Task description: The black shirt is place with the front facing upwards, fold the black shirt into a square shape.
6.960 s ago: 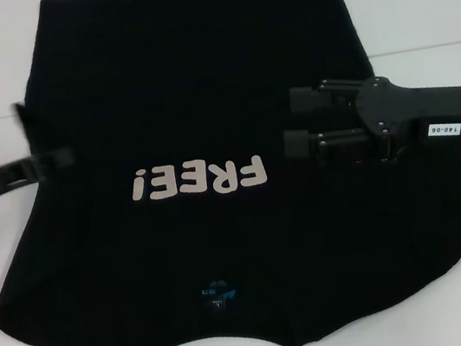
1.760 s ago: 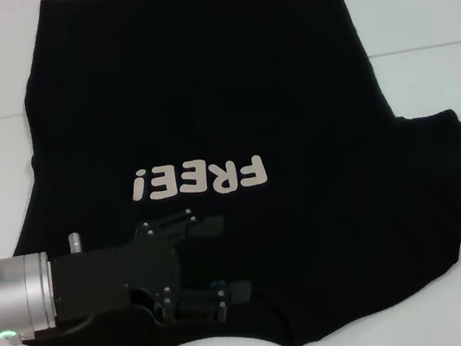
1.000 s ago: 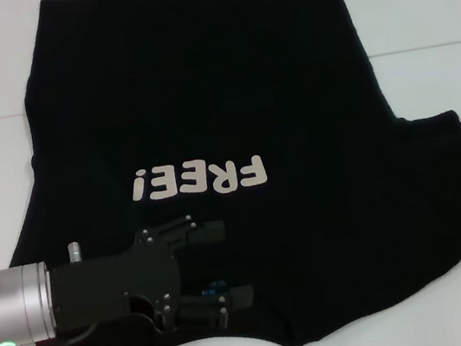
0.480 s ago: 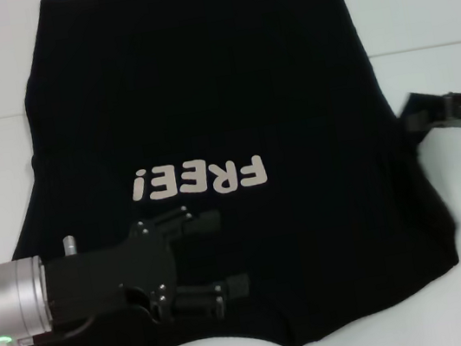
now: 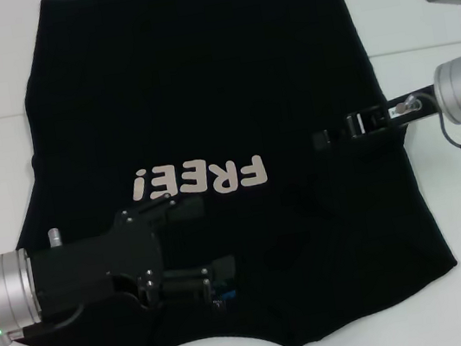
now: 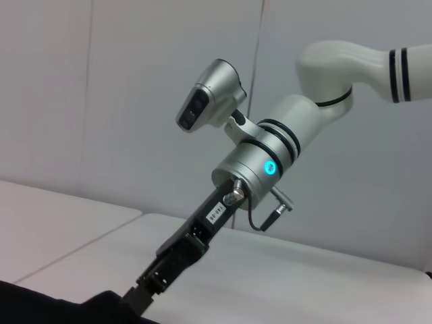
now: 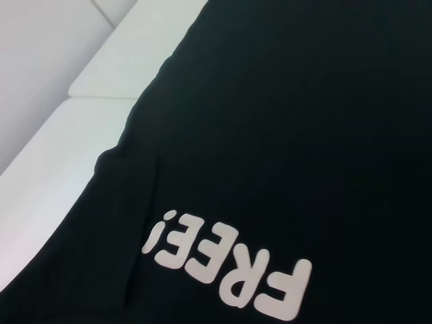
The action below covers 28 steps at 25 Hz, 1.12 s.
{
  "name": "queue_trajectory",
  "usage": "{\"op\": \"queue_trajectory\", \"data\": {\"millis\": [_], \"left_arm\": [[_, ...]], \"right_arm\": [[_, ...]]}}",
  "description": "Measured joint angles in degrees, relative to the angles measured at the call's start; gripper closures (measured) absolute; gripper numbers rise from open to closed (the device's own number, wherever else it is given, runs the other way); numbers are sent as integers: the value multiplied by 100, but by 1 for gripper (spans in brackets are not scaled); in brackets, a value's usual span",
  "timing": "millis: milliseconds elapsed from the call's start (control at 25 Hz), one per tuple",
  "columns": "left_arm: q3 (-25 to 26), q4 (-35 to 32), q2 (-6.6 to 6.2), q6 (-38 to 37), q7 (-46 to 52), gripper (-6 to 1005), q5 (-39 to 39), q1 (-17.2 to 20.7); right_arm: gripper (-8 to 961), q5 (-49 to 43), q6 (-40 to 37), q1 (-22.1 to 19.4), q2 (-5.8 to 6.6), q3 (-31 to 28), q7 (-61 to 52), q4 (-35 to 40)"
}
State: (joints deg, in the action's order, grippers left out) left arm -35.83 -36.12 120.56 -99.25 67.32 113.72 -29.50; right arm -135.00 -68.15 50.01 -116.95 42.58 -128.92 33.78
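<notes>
The black shirt (image 5: 201,98) lies spread flat on the white worktop (image 5: 416,12), front side up, with the white "FREE!" lettering (image 5: 198,178) near its middle and reading upside down in the head view. The hem lies at the far edge of the worktop and the neck opening at the near edge, where a small part of the blue neck label (image 5: 221,297) shows. Both sleeves are folded in, so the sides of the garment run as plain edges. The left pincer (image 5: 205,245) is over the near left part of the shirt, just below the lettering, with its fingers (image 5: 219,269) set wide apart and the neck label just beside the nearer finger. The right pincer (image 5: 323,137) reaches in from the right side, over the shirt to the right of the lettering; its fingers are nearly closed. In the left wrist view the right pincer (image 6: 138,295) meets the black cloth at its tip.
</notes>
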Motion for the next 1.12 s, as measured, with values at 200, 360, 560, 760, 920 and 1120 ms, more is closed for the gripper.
{"op": "queue_trajectory", "data": {"millis": [200, 360, 560, 760, 920, 1120], "left_arm": [[239, 0, -15, -17, 0, 51, 0, 18], [354, 0, -57, -48, 133, 51, 0, 24], [532, -26, -106, -112, 567, 51, -7, 20], [1009, -17, -210, -408, 964, 51, -21, 6], [1430, -37, -305, -529, 1602, 51, -26, 49], [1466, -90, -422, -442, 1965, 51, 38, 154]], "right_arm": [[644, 66, -7, -27, 16, -26, 36, 28], [461, 420, -53, -212, 100, -39, 147, 38], [250, 1511, -225, -635, 131, -38, 967, 41], [151, 2561, -641, -1075, 69, -35, 2004, 15], [72, 3174, -891, -1344, -68, -33, 2881, 23], [17, 3246, -1058, -1341, -160, 26, 3411, 18]]}}
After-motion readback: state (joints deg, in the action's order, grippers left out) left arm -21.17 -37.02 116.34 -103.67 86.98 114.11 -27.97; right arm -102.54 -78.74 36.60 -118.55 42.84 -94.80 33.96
